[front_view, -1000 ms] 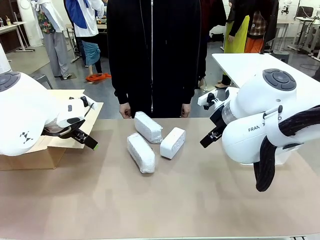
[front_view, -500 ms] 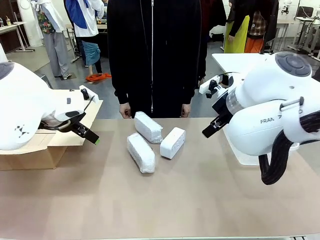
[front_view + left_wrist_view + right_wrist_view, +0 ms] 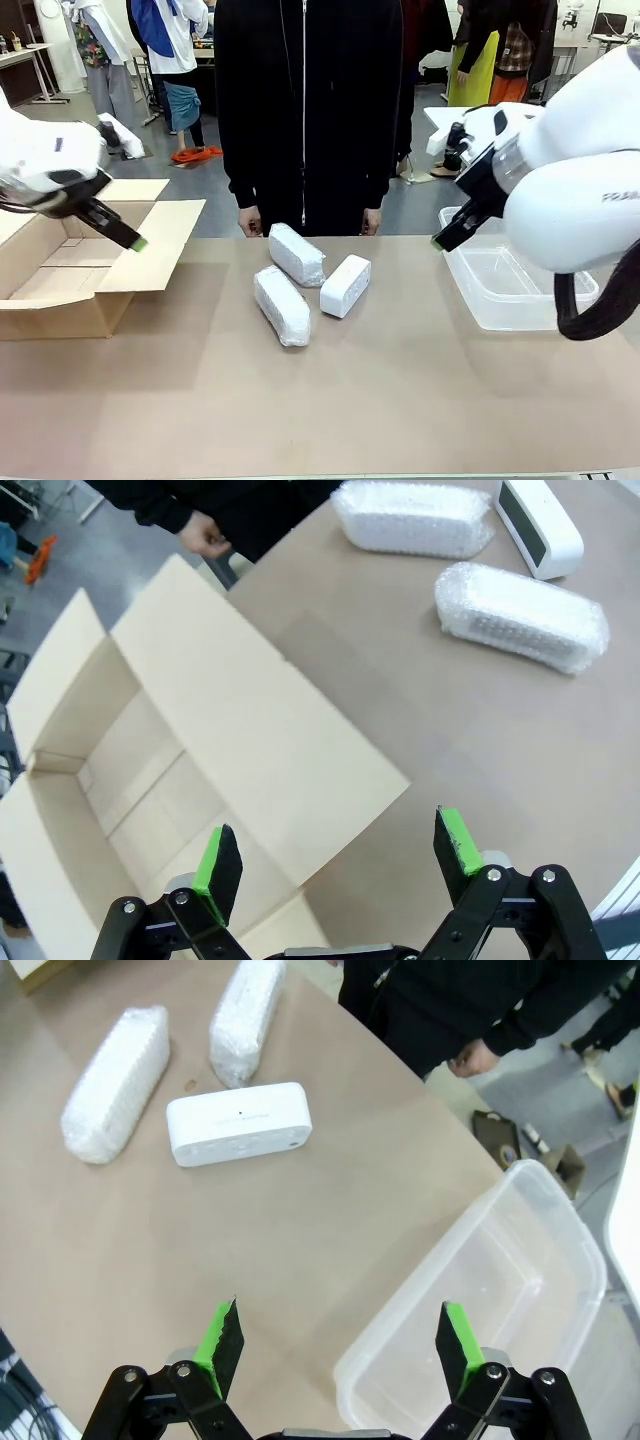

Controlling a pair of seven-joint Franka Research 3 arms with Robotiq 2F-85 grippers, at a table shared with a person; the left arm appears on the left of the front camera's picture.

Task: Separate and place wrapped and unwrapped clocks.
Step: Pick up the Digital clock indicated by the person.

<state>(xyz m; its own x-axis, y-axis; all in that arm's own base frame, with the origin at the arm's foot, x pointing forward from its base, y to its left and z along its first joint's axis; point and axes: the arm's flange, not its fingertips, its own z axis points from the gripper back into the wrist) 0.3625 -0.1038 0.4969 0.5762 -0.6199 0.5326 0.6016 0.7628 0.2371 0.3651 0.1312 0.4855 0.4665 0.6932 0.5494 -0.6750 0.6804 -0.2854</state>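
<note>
Two wrapped clocks, oblong bundles in bubble wrap, lie mid-table: one farther back (image 3: pixel 297 254) and one nearer (image 3: pixel 282 305). Beside them on the right lies the unwrapped clock (image 3: pixel 346 285), a bare white rounded block. My left gripper (image 3: pixel 128 237) hangs open over the cardboard box's flap, holding nothing. In the left wrist view (image 3: pixel 335 845) its jaws stand wide above the flap, with both wrapped clocks (image 3: pixel 412 518) (image 3: pixel 520 617) beyond. My right gripper (image 3: pixel 447 235) is open and bare at the tub's left rim. Its wrist view (image 3: pixel 340 1335) has the unwrapped clock (image 3: pixel 238 1123) ahead.
An open brown cardboard box (image 3: pixel 60 275) stands at the table's left. A clear plastic tub (image 3: pixel 505 290) sits at the right. A person in black stands at the far edge, hands (image 3: pixel 250 220) near the table rim. Bare tabletop (image 3: pixel 330 400) lies in front of the clocks.
Both arms have risen and swung outward. The left gripper moved up and left over the box; the right arm lifted, uncovering the tub. The clocks have not moved.
</note>
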